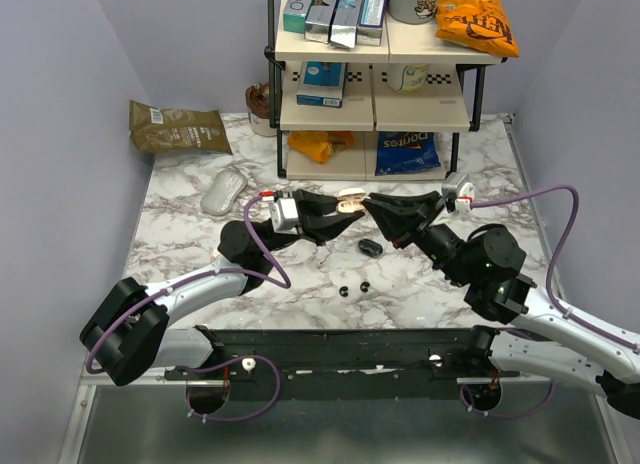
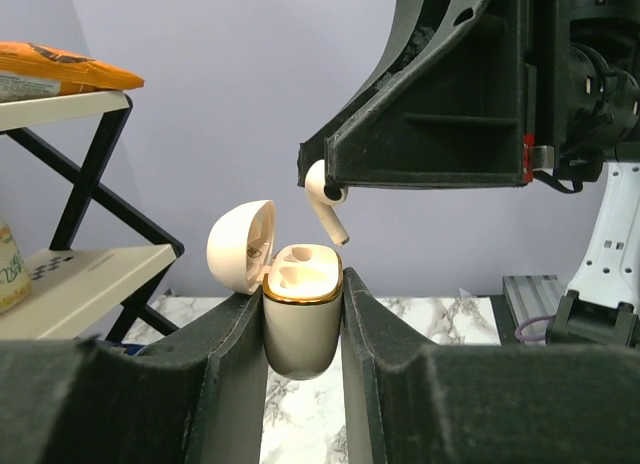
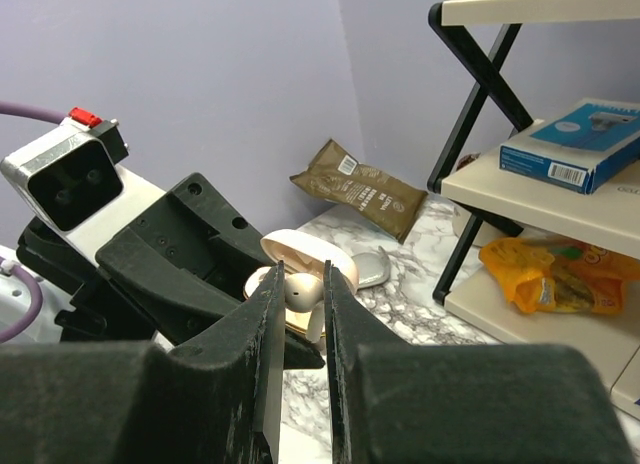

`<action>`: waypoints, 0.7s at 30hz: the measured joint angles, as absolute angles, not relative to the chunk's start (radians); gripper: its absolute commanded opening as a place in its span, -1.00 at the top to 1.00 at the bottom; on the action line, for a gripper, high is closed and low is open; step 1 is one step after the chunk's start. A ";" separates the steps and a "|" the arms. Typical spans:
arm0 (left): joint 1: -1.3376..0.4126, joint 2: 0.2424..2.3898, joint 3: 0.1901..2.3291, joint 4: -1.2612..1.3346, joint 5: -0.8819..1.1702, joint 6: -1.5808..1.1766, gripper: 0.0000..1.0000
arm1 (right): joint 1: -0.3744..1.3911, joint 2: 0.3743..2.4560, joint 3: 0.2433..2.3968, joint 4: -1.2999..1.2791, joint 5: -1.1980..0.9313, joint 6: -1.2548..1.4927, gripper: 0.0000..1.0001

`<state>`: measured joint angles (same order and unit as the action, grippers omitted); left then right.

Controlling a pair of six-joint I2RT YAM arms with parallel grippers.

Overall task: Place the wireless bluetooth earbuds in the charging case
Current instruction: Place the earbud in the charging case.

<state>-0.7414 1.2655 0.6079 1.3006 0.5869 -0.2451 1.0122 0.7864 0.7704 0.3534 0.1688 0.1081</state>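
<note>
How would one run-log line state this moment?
left pincer: shut on open charging case | right pincer: shut on white earbud, just above case | earbud: not yet inserted

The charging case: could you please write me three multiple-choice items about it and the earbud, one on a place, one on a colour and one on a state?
1. Where is the white earbud relative to the case that the left claw holds?
A. Seated inside it.
B. In the right claw, just above it.
C. Underneath it.

2. What colour is the rim of the case?
A. Gold.
B. Blue.
C. Red.

3. How is the lid of the case?
A. Shut.
B. Missing.
C. Open, tipped back.

Answers:
1 B, as the left wrist view shows the earbud pinched in the right claw over the opening, not yet in.
2 A, as a gold band runs round the opening of the cream body.
3 C, as the lid stands tipped back to one side with the inside of the case bared.
</note>
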 measured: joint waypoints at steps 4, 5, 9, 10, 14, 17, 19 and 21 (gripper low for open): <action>-0.741 1.266 0.608 1.300 0.569 -0.260 1.00 | 1.012 0.804 0.770 0.380 0.178 0.108 0.99; -0.741 1.267 0.608 1.301 0.564 -0.267 1.00 | 1.012 0.809 0.770 0.388 0.183 0.108 0.99; -0.741 1.275 0.611 1.301 0.556 -0.283 1.00 | 1.012 0.820 0.767 0.424 0.208 0.107 0.99; -0.741 1.278 0.612 1.301 0.554 -0.288 1.00 | 1.012 0.820 0.766 0.434 0.216 0.107 0.99; -0.741 1.285 0.614 1.301 0.549 -0.308 1.00 | 1.012 0.822 0.754 0.484 0.250 0.104 0.99; -0.741 1.287 0.614 1.300 0.546 -0.320 1.00 | 1.012 0.833 0.748 0.510 0.269 0.101 0.99; -0.741 1.287 0.615 1.300 0.545 -0.324 1.00 | 1.012 0.842 0.743 0.522 0.276 0.099 0.99; -0.741 1.287 0.615 1.300 0.545 -0.329 1.00 | 1.012 0.848 0.734 0.531 0.279 0.098 0.99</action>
